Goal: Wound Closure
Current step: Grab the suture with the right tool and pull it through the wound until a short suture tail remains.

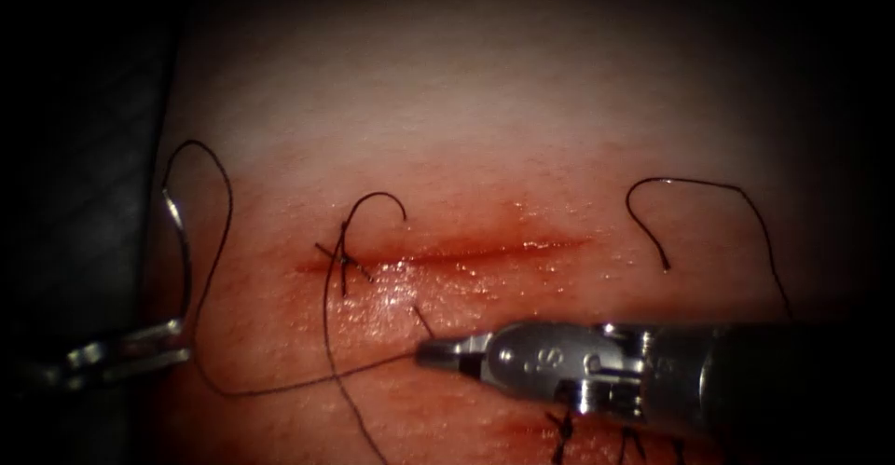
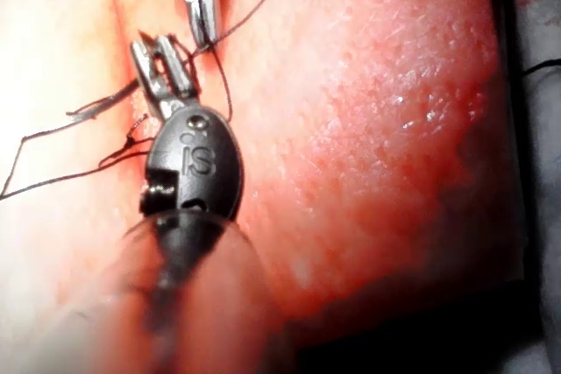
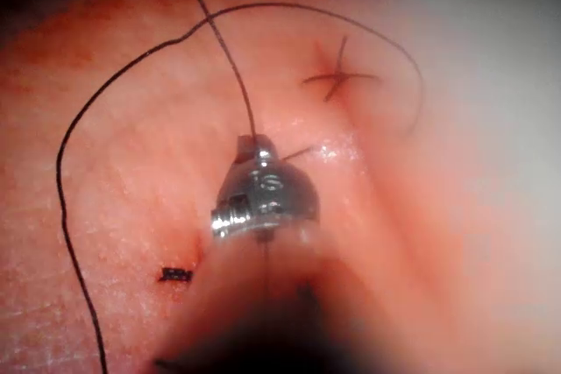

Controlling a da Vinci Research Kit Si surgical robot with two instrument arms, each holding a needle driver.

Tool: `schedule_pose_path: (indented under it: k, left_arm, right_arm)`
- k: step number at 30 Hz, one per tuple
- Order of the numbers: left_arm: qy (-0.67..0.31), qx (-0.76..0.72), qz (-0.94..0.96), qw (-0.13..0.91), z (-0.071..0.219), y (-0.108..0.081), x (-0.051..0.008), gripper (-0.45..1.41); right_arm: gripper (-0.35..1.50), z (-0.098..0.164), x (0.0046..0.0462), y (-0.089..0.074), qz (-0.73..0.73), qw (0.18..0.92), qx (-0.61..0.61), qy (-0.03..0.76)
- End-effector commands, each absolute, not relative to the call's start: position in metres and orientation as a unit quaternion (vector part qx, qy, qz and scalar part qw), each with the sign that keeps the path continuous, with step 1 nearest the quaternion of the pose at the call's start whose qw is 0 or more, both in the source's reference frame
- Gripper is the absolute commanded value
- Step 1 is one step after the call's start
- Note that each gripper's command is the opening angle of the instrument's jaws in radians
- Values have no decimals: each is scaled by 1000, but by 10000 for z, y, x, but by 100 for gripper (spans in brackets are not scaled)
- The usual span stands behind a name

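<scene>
Nearest edge: dark stitch ends [image 1: 564, 428] in the tissue [image 1: 522, 129], just beside the R tool shaft.

R claw [image 1: 433, 351] [image 3: 252, 144]: below the cut [image 1: 447, 253], jaws together, clamped on the thread [image 1: 280, 386] at their tips. Thread runs from there left, up in a wide loop, to the needle's upper end.

L claw [image 1: 172, 339]: at the tissue's L edge, clamped on the needle [image 1: 179, 241] at its lower end. Needle stands upright, well L of the cut, not in tissue.

Further back: knotted stitch [image 1: 343, 260] [image 3: 337, 76] across the cut's L end; red fluid [image 1: 392, 297] wet around it.

R of the cut: loose thread piece [image 1: 699, 185], arched, one end lying on the tissue.
</scene>
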State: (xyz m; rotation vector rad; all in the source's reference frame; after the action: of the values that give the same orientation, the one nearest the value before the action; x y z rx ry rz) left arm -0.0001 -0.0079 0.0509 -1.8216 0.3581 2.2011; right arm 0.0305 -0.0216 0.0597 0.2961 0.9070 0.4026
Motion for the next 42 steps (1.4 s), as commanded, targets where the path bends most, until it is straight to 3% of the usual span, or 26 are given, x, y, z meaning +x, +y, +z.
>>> schedule_pose_path:
  k: [1, 15, 16, 17, 19, 20, 24, 31, 42]
  left_arm:
    - [123, -629, 757, 130, 515, -80, -7, -45]
    - [123, -631, 755, 129, 515, -81, -9, -45]
    - [123, -631, 755, 128, 515, -81, -9, -45]
    - [123, -631, 755, 128, 515, -81, -9, -45]
    - [123, -631, 755, 128, 515, -81, -8, -45]
    - [123, -631, 755, 128, 515, -81, -8, -45]
    - [122, -631, 755, 128, 518, -80, -8, -45]
    - [121, -632, 755, 128, 520, -77, -3, -45]
    - [120, -632, 755, 128, 523, -75, -1, -45]
  right_arm:
    - [-35, 581, 315, -241, 189, 866, 151, 437]
    - [-35, 457, 372, -337, 125, 834, 196, 500]
    - [5, 460, 373, -326, 121, 825, 176, 523]
    - [5, 460, 373, -326, 121, 825, 176, 523]
    - [113, 475, 370, -299, 117, 812, 148, 552]
    - [121, 483, 366, -287, 115, 806, 137, 564]
    - [126, 501, 352, -262, 120, 804, 113, 571]
    - [111, 578, 305, -197, 115, 814, 97, 561]
    - [108, 652, 313, -153, 100, 825, 66, 553]
